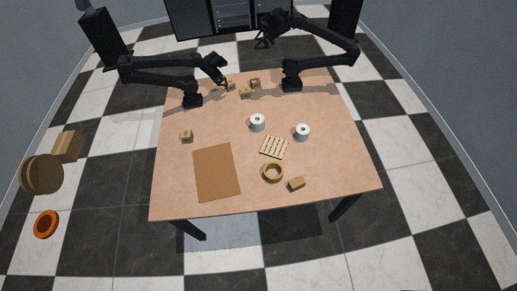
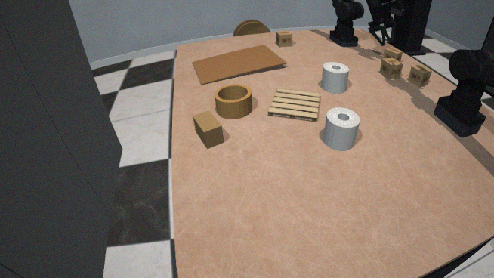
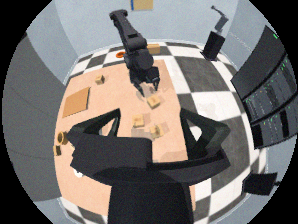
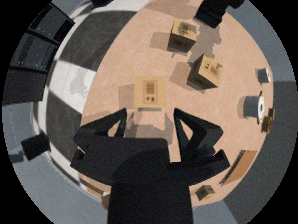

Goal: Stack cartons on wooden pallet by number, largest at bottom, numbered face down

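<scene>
Checkered flooring surrounds the tan table (image 1: 316, 166) (image 2: 294, 196) (image 3: 109, 187) (image 4: 240, 60), whose pallet (image 1: 273, 146) (image 2: 294, 105) lies right of centre in the top view, bearing no carton. Three cartons (image 1: 246, 93) (image 2: 391, 68) (image 3: 137, 120) (image 4: 204, 72) sit near the upper table edge there, a fourth carton (image 1: 186, 136) (image 2: 284, 39) (image 3: 100, 79) (image 4: 205, 192) at left. Both claws are open and hold nothing: the left gripper (image 1: 261, 43) (image 3: 150, 111) raised at upper right, the right gripper (image 1: 224, 83) (image 2: 384, 41) (image 3: 150, 94) (image 4: 150, 111) beside a carton.

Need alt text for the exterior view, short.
An unloaded wooden pallet sits near two white rolls on a table. Three cartons cluster by the robot arms; a fourth carton stands apart, past a brown sheet.
</scene>
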Tool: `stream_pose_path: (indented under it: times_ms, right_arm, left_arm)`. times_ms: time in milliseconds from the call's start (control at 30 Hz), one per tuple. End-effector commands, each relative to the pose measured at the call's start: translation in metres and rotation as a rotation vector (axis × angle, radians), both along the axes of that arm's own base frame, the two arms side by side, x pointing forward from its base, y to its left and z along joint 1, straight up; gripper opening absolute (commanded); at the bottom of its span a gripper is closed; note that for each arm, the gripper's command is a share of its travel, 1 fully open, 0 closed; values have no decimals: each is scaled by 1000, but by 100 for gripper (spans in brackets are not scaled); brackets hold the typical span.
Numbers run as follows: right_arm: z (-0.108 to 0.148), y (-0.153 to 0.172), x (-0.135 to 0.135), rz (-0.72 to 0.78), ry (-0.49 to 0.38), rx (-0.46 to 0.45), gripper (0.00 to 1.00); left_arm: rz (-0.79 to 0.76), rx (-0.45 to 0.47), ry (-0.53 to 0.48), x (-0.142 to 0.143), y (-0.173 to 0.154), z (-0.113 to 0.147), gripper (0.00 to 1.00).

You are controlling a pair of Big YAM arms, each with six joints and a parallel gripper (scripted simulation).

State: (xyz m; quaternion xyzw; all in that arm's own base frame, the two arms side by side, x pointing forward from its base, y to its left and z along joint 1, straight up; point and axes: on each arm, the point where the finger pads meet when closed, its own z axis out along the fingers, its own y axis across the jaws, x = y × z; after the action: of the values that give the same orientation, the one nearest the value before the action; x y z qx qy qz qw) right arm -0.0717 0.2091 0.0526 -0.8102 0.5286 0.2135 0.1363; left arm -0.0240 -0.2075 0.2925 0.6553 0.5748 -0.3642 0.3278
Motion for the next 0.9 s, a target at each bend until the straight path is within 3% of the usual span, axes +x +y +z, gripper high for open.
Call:
stream_pose_path:
  times_ms: [0, 233, 300, 433, 867]
  right_arm:
    - [5, 6, -4, 25, -3, 26, 79]
    - [-3, 13, -8, 9, 5, 20, 79]
    - [-16, 7, -6, 5, 0, -1, 79]
    - [-9, 16, -9, 6, 7, 20, 79]
    - [-32, 19, -11, 5, 2, 5, 79]
  left_arm:
    - [-1, -1, 11, -2, 1, 4, 100]
    - [11, -7, 12, 0, 0, 6, 100]
    - [11, -7, 12, 0, 0, 6, 100]
    - [11, -7, 12, 0, 0, 6, 100]
    - [11, -7, 12, 0, 0, 6, 100]
